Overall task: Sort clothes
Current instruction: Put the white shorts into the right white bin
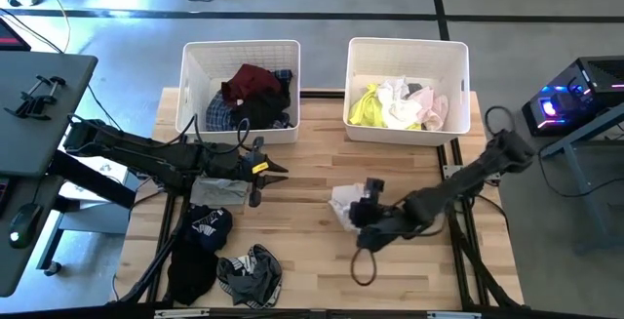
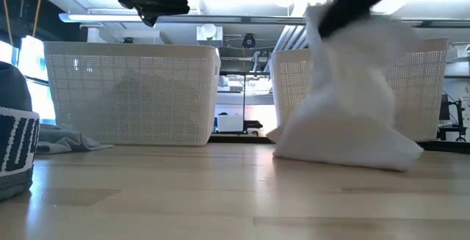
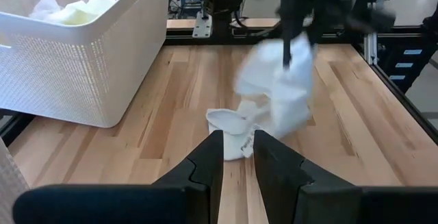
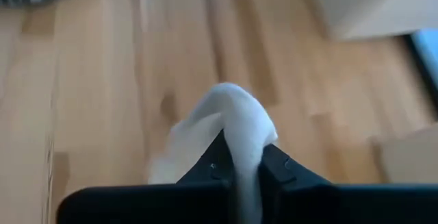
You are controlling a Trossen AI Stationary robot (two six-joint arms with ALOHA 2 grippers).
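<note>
We are seeing the right claw (image 1: pixel 363 223) clenching the white garment (image 1: pixel 344 202) mid-bench, part lifted, lower end touching wood — the light-clothes bin (image 1: pixel 407 49) is lying beyond it, nearer this arm.

Right pincer (image 1: pixel 359 212) grips a white garment (image 1: pixel 344 202) on the table (image 1: pixel 312 163).

Blurred cloth, cropped arms

The white garment (image 2: pixel 345 100) is smeared by motion, its shape unreadable; the right gripper (image 4: pixel 248 166) holding it is cut off above in the low view.
</note>
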